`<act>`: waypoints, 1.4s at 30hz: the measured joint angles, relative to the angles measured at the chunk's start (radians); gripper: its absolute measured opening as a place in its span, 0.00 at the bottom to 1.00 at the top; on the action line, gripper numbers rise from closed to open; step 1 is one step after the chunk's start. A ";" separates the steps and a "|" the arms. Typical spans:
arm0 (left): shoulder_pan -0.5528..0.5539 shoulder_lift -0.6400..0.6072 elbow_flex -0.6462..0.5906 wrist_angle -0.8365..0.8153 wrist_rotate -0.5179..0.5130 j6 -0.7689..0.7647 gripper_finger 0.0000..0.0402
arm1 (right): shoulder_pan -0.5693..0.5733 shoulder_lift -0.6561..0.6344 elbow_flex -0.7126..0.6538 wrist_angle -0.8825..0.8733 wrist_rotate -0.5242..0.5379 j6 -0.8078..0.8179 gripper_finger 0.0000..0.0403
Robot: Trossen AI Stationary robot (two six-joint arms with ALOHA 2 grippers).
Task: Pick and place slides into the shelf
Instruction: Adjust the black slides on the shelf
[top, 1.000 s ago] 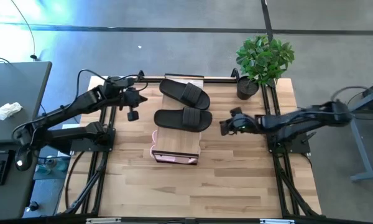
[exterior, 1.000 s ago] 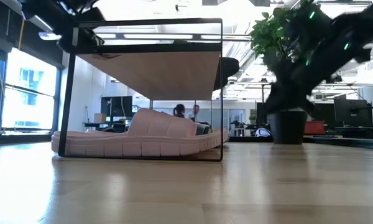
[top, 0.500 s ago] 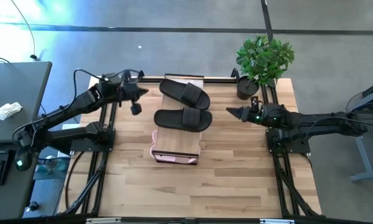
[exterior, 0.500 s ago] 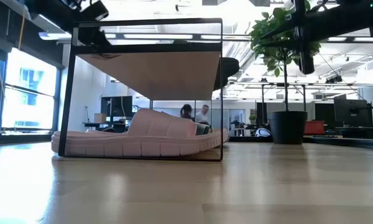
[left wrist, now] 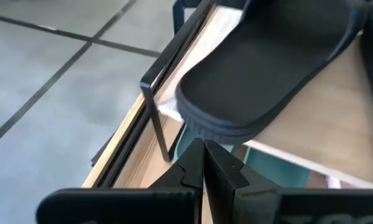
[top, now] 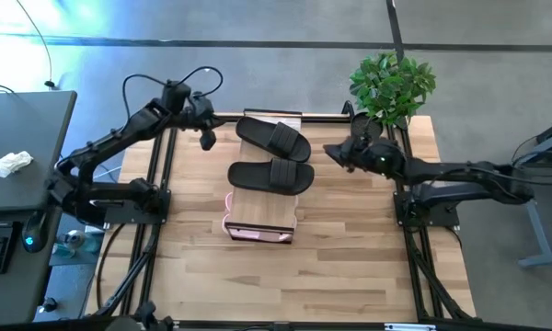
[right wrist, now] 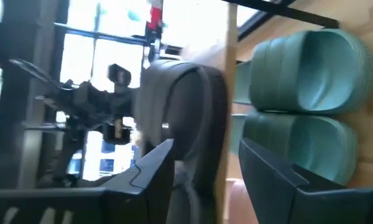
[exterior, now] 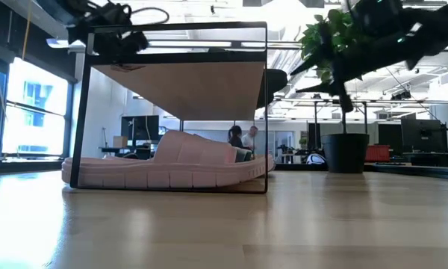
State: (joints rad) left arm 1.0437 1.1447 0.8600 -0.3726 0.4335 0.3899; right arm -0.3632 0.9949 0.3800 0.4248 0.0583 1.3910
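The shelf (top: 262,207) stands mid-table with two black slides (top: 272,138) (top: 270,175) lying flat on its plank top. A pale pink slide (exterior: 164,168) rests sole down on the table under the plank. Two green slides (right wrist: 304,62) (right wrist: 298,143) sit side by side below the plank, seen in the right wrist view. My left gripper (top: 205,138) hovers shut off the shelf's far left corner, just short of the far black slide's end (left wrist: 236,118). My right gripper (top: 336,152) hangs open in the air to the right of the shelf, facing it.
A potted plant (top: 389,87) stands at the table's far right corner, close behind my right gripper. A grey desk (top: 18,156) with a keyboard lies beyond the table's left edge. The near half of the table (top: 285,285) is bare wood.
My right gripper has drawn back from beside the near black slide, risen, gone toward the far edge, rolled about its axis and opened. My left gripper, still shut, has swung toward the far edge and nearer the shelf's far left corner. The slides have stayed put.
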 joint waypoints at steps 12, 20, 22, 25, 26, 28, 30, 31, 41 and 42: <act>0.031 0.032 0.001 -0.036 0.015 0.051 0.00 | -0.060 0.280 0.208 -0.059 -0.143 -0.063 0.42; 0.030 0.031 0.001 -0.058 0.012 0.051 0.00 | -0.068 0.310 0.269 -0.117 -0.174 -0.081 0.42; 0.030 0.031 0.001 -0.060 0.010 0.051 0.00 | -0.069 0.310 0.280 -0.119 -0.174 -0.088 0.42; 0.030 0.031 0.001 -0.066 0.000 0.051 0.00 | -0.068 0.310 0.292 -0.155 -0.174 -0.092 0.38; 0.030 0.031 0.001 -0.066 0.000 0.051 0.00 | -0.068 0.309 0.295 -0.171 -0.174 -0.101 0.36; 0.030 0.031 0.001 -0.066 0.000 0.051 0.00 | -0.068 0.309 0.295 -0.209 -0.172 -0.109 0.30; 0.030 0.031 0.001 -0.068 0.000 0.051 0.00 | -0.068 0.309 0.295 -0.233 -0.171 -0.114 0.23; 0.030 0.031 0.001 -0.072 0.000 0.051 0.00 | -0.068 0.309 0.295 -0.232 -0.170 -0.118 0.20; 0.030 0.031 0.001 -0.106 0.000 0.051 0.00 | -0.077 0.308 0.295 -0.198 -0.137 -0.199 0.01; 0.030 0.031 0.001 -0.114 0.000 0.051 0.00 | -0.077 0.308 0.295 -0.192 -0.137 -0.211 0.01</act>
State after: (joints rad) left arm 1.0733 1.1759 0.8612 -0.4861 0.4332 0.4410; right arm -0.4400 1.3034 0.6750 0.2331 -0.0788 1.1803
